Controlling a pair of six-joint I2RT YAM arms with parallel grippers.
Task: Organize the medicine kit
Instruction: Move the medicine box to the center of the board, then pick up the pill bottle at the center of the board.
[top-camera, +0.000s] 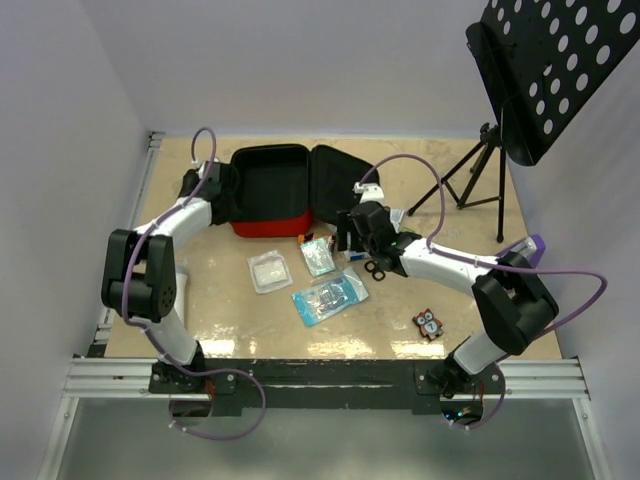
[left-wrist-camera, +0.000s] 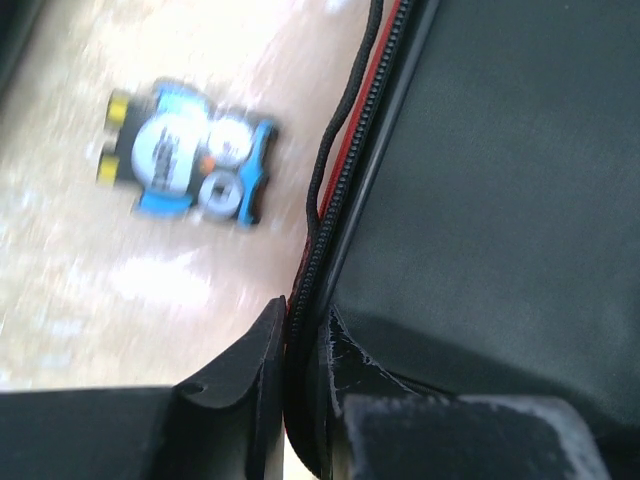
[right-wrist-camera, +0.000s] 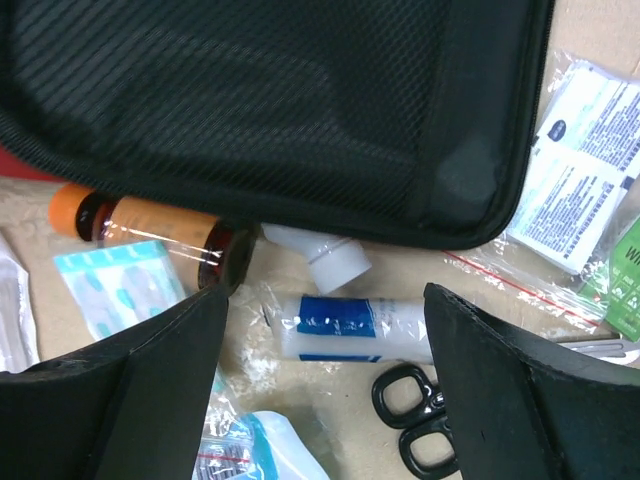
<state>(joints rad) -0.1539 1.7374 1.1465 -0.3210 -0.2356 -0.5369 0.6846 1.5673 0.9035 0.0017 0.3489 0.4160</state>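
Red kit (top-camera: 268, 222) lies open. Bent left arm (top-camera: 150, 240): the left claw (left-wrist-camera: 303, 318) pinches its zip edge, clear only up close. The right claw (right-wrist-camera: 325, 300) hangs wide.

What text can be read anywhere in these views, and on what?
None reads clearly.
White sachets: blue print, too small.
White tube: blue label, blurred.
Green packet: white letters, cut off at the frame edge.
Blue item: motion-blurred.
The medicine kit: no marking in view.
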